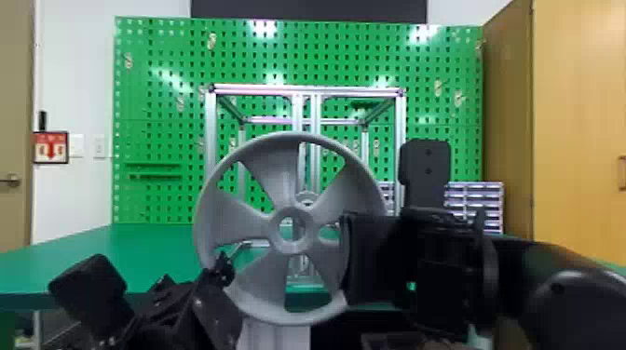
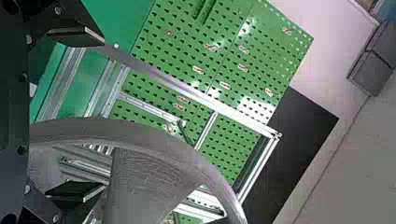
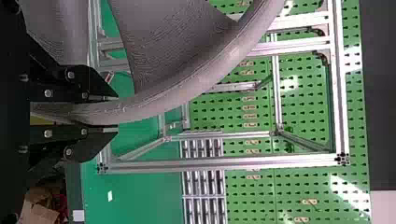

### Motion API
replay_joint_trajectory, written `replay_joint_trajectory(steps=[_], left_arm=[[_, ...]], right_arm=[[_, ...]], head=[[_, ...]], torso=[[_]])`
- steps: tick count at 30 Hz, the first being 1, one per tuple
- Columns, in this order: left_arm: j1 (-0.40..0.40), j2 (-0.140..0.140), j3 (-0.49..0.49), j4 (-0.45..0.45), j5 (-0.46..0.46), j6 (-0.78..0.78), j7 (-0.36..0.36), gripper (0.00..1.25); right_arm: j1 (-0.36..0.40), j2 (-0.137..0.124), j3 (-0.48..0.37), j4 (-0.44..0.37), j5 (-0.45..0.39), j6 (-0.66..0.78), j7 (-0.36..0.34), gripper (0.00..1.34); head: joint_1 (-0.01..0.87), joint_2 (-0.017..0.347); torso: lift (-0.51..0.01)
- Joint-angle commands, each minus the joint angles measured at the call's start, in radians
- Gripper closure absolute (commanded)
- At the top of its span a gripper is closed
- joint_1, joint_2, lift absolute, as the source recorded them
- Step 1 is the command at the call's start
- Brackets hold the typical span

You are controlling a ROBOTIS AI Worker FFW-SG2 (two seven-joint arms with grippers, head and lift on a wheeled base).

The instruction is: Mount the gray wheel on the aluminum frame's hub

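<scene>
The gray wheel (image 1: 242, 223) stands upright in front of the aluminum frame (image 1: 307, 90). Through the wheel's spokes a small round part like a hub (image 1: 306, 198) shows on the frame, slightly above and right of the wheel's center hole. At the wheel's right rim is my right gripper (image 1: 347, 260); the right wrist view has this gripper (image 3: 114, 112) shut on the rim of the wheel (image 3: 187, 93). Near the lower left rim is my left gripper (image 1: 224, 274). In the left wrist view, the left gripper (image 2: 100, 114) is open, its fingers wide apart around the wheel's rim (image 2: 140, 133).
The frame stands on a green table (image 1: 153, 246) before a green pegboard (image 1: 158, 107). Small drawer units (image 1: 477, 200) are behind the right arm, and a wooden cabinet (image 1: 577, 116) rises at the far right.
</scene>
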Motion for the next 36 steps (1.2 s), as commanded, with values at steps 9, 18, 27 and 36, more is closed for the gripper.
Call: replay_joint_trajectory(steps=[9, 18, 27, 36], left_arm=[[-0.042, -0.007, -0.014, 0.053, 0.012, 0.000, -0.001, 0.26], [-0.053, -0.008, -0.017, 0.060, 0.006, 0.000, -0.006, 0.53], [-0.050, -0.008, -0.020, 0.060, 0.000, 0.002, -0.009, 0.66], [-0.048, -0.010, -0.017, 0.060, -0.002, 0.002, -0.009, 0.80]], right_arm=[[-0.001, -0.001, 0.002, 0.000, -0.004, 0.000, 0.000, 1.17], [0.000, -0.001, 0.005, -0.002, -0.007, -0.002, 0.000, 1.17], [0.000, -0.003, 0.006, 0.000, -0.005, -0.002, 0.000, 1.17], [0.002, -0.003, 0.006, 0.000, -0.005, -0.002, 0.002, 1.17]], head=[[-0.005, 0.006], [-0.005, 0.006], [-0.005, 0.006], [-0.005, 0.006]], torso=[[-0.499], [-0.499], [-0.499], [-0.499]])
